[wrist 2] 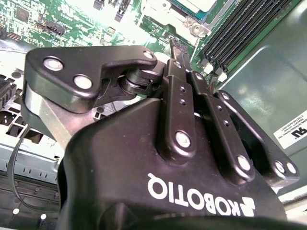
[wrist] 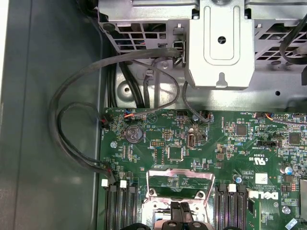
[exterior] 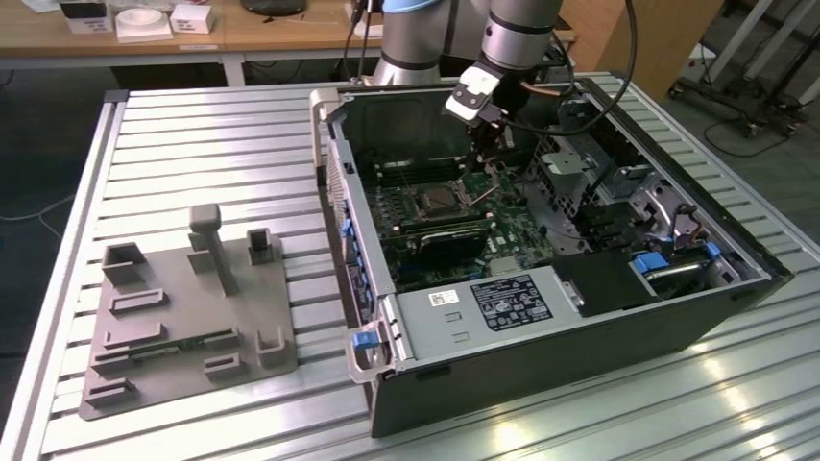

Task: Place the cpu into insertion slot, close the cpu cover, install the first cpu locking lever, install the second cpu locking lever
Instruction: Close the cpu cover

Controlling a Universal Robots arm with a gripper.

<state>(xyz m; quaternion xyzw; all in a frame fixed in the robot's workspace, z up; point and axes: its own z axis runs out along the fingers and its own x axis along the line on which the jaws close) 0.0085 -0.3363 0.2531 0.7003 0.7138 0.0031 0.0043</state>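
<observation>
Cpu seated, we judged; cover not yet shut.
Beyond the labelled grey box (exterior: 510, 300) at the case's near end, the cpu (wrist 2: 194, 5) seemed to lie in the insertion slot (exterior: 436, 200). The gripper (wrist: 181, 213) hung just beside it, fingers pressed together on nothing we could see. Farther on, the cpu cover (wrist: 180, 178) looked raised, so we judged closing and both lever steps undone.

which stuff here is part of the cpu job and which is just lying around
Job: slot, cover, tool by the cover.
Lying about: grey plate, white boxes, labelled box.
</observation>
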